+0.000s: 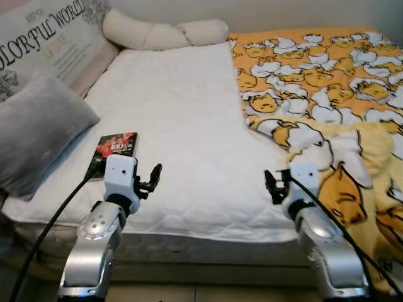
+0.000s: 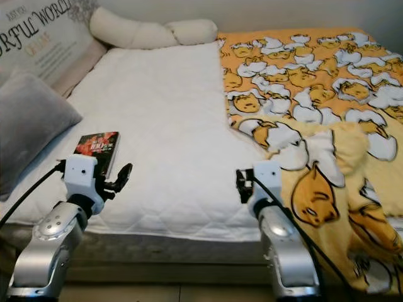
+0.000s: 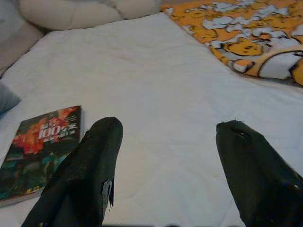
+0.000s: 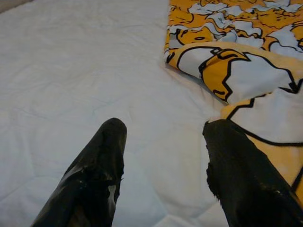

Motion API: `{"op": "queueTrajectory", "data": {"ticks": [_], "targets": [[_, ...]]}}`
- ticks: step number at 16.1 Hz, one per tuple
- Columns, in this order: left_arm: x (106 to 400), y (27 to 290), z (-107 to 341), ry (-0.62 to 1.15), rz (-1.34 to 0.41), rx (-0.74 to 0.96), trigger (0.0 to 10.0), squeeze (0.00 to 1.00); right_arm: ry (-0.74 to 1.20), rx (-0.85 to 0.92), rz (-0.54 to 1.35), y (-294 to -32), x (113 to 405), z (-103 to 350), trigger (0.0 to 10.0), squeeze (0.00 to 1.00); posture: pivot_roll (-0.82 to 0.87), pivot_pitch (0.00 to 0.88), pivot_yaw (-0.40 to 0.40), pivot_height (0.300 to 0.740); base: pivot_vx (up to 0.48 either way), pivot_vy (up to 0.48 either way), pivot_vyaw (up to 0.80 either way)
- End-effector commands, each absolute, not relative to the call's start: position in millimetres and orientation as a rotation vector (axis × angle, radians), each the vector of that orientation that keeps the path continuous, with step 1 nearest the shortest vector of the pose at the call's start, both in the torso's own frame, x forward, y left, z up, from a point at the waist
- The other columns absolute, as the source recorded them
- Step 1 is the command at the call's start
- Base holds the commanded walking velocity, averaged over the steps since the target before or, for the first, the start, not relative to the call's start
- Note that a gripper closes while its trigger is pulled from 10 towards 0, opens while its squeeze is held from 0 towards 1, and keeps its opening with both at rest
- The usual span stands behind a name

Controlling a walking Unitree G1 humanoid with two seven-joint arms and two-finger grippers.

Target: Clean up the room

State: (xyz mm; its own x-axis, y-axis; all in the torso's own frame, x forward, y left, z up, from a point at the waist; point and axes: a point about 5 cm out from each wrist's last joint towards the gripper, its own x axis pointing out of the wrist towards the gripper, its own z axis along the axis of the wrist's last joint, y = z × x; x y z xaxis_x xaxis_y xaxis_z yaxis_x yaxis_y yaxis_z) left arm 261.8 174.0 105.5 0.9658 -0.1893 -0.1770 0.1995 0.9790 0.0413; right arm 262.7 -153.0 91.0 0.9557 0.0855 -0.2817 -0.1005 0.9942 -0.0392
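Observation:
A dark book (image 1: pixel 116 147) with a red cover picture lies on the white mattress (image 1: pixel 182 119) near its left front edge, also in the left wrist view (image 3: pixel 40 144). My left gripper (image 1: pixel 153 177) hovers open just right of the book, nothing between its fingers (image 3: pixel 90 165). An orange and yellow cartoon blanket (image 1: pixel 321 88) covers the bed's right side, its crumpled corner (image 4: pixel 236 75) folded back. My right gripper (image 1: pixel 272 184) is open over the mattress front edge, beside that blanket's edge, holding nothing.
A grey pillow (image 1: pixel 34 129) rests at the bed's left edge beside a printed cushion (image 1: pixel 47 41). A cream knotted cushion (image 1: pixel 160 33) lies at the head. The blanket hangs over the bed's front right corner (image 1: pixel 371 207). Floor strip (image 1: pixel 208 292) runs below.

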Motion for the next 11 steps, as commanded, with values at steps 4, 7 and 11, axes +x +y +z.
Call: {"op": "queueTrajectory", "data": {"ticks": [4, 7, 11], "targets": [[263, 175, 111, 0.161, -0.203, 0.064, 10.0, 0.0, 0.262, -0.052, 0.122, -147, 270, 96, 10.0, 0.0, -0.07, 0.0, 0.074, 0.74, 0.395, 0.0, -0.58], [263, 176, 111, 0.165, -0.201, 0.072, 10.0, 0.0, 0.257, -0.058, 0.132, -145, 273, 97, 10.0, 0.0, -0.07, 0.0, 0.07, 0.74, 0.391, 0.0, 0.0], [263, 179, 109, 0.179, -0.192, 0.091, 10.0, 0.0, 0.253, -0.062, 0.177, -139, 277, 98, 10.0, 0.0, -0.07, 0.0, 0.077, 0.74, 0.358, 0.0, 0.0]]}}
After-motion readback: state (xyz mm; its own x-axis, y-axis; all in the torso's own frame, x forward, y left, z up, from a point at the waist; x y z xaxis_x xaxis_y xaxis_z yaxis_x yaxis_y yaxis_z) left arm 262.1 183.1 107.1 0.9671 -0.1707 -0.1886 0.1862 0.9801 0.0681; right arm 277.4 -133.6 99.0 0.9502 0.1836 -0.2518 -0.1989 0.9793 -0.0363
